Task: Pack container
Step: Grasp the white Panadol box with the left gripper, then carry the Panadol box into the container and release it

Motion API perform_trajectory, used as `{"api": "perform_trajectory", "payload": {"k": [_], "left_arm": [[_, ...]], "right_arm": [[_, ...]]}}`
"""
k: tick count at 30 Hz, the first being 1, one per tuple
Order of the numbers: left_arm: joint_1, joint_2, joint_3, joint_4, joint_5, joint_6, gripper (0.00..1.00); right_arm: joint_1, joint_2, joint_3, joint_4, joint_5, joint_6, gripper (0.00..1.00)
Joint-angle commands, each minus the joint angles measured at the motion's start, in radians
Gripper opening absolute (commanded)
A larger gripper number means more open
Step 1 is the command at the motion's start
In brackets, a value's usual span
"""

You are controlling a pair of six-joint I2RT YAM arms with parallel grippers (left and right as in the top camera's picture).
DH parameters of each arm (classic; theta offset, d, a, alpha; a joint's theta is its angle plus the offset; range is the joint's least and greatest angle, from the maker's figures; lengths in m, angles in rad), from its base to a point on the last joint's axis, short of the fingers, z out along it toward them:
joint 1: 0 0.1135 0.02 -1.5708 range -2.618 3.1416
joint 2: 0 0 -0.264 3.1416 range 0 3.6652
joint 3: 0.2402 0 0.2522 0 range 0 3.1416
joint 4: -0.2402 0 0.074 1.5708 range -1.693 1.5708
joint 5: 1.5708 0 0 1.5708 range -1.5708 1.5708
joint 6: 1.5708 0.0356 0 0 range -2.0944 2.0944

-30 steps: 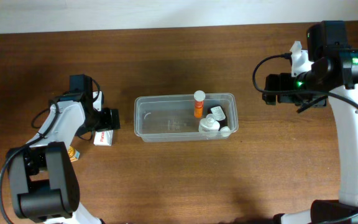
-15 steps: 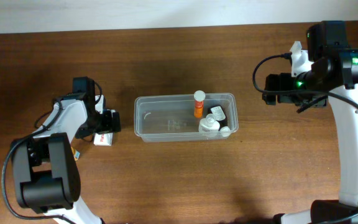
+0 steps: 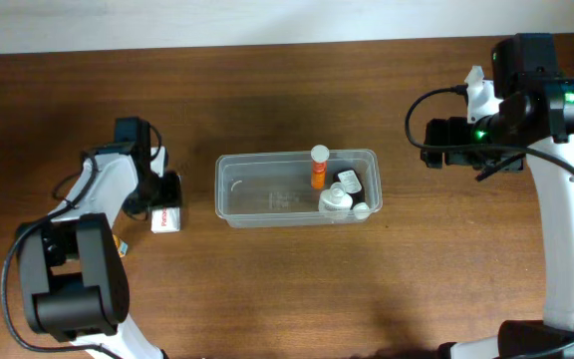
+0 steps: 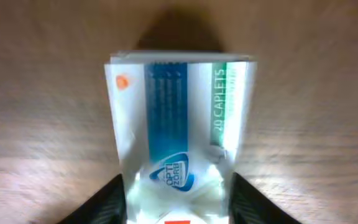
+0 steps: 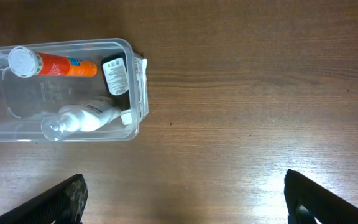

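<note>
The left end effector (image 4: pixel 178 202) seems clenched on the caplet box (image 4: pixel 179 112), left of the container (image 3: pixel 267 157). The right end effector (image 5: pixel 185 199) hangs released over the worktop (image 5: pixel 260 93).

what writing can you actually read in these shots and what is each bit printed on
"20 CAPLETS": on the green stripe of the box, left wrist view.
"OPTI ZORB": in the blue logo on the same box, slightly blurred.
Orange bottle in the container: label too small to read.
Black bottle: white label too small to read.
White bottle: print too small to read.
</note>
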Motion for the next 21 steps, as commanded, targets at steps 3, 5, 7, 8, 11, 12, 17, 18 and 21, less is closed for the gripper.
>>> {"api": "perform_trajectory", "payload": {"k": [3,5,7,8,11,12,17,18,21], "left_arm": [[0.002,-0.065,0.093,-0.014,0.011,0.008,0.33],[0.002,-0.088,0.116,-0.023,0.011,0.008,0.3],[0.003,-0.116,0.138,-0.033,0.011,0.008,0.26],[0.003,-0.131,0.145,-0.036,0.011,0.008,0.22],[0.001,-0.185,0.153,-0.038,0.011,0.008,0.23],[0.0,-0.208,0.153,-0.037,0.011,0.008,0.27],[-0.031,-0.325,0.153,-0.038,0.023,0.008,0.3],[-0.044,-0.349,0.153,-0.037,0.027,0.009,0.29],[-0.103,-0.421,0.153,-0.031,0.03,0.064,0.29]], "right_arm": [[-0.003,0.003,-0.006,0.003,-0.002,0.003,0.93],[-0.003,0.003,-0.006,0.003,-0.002,0.003,0.93],[-0.003,0.003,-0.006,0.003,-0.002,0.003,0.93],[-0.003,0.003,-0.006,0.003,-0.002,0.003,0.93],[-0.003,0.003,-0.006,0.003,-0.002,0.003,0.93],[-0.003,0.003,-0.006,0.003,-0.002,0.003,0.93],[-0.003,0.003,-0.006,0.007,-0.002,0.003,0.93],[-0.003,0.003,-0.006,0.008,-0.002,0.003,0.93],[-0.003,0.003,-0.006,0.009,-0.002,0.003,0.93]]}}
